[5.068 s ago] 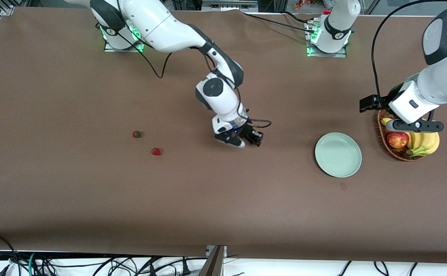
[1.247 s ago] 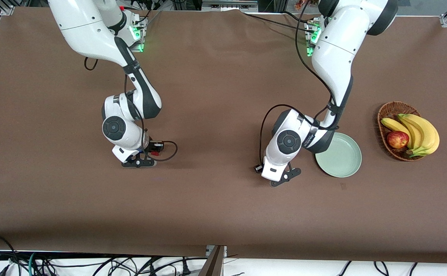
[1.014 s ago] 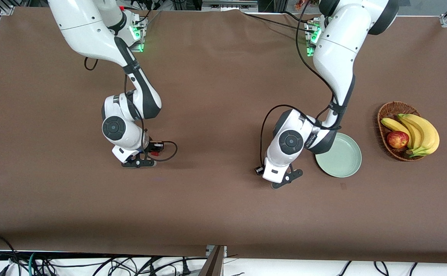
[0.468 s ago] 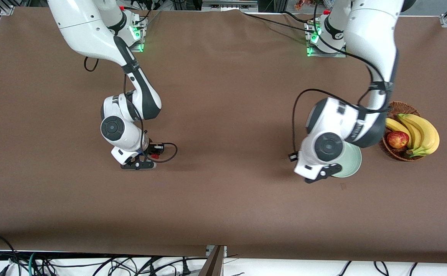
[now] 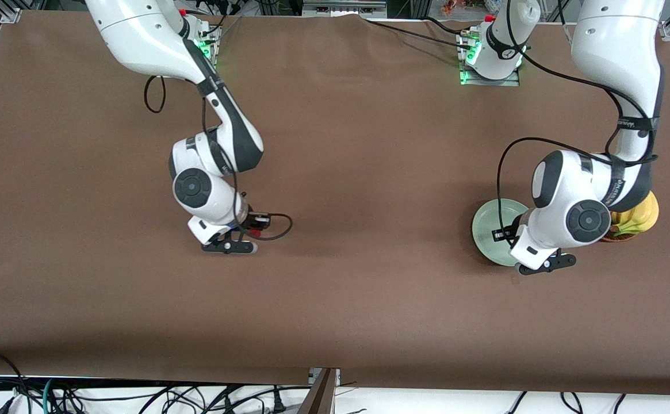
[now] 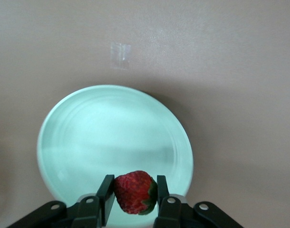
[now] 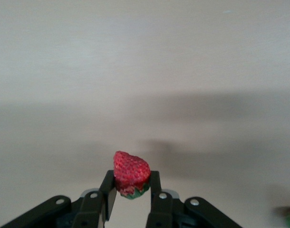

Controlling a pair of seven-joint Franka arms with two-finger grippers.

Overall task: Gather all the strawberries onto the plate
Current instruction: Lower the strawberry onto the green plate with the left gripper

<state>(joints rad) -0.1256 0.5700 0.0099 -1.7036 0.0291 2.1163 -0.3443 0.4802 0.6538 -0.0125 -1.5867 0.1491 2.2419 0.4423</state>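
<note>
My left gripper [image 6: 132,202] clamps strawberry [image 6: 134,191] over plate [image 6: 78,133] rim. My right gripper [image 7: 131,194] pinches 2nd strawberry [image 7: 131,172] above bare table [image 7: 145,71].

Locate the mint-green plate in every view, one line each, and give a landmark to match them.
Front view: plate beside the basket, partly covered by the left arm.
Left wrist view: plate fills the middle, under the held strawberry.
Right wrist view: not in it.
Shared landmark: the brown table.

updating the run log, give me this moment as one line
left gripper: holds strawberry over plate | right gripper: holds second strawberry above table
</note>
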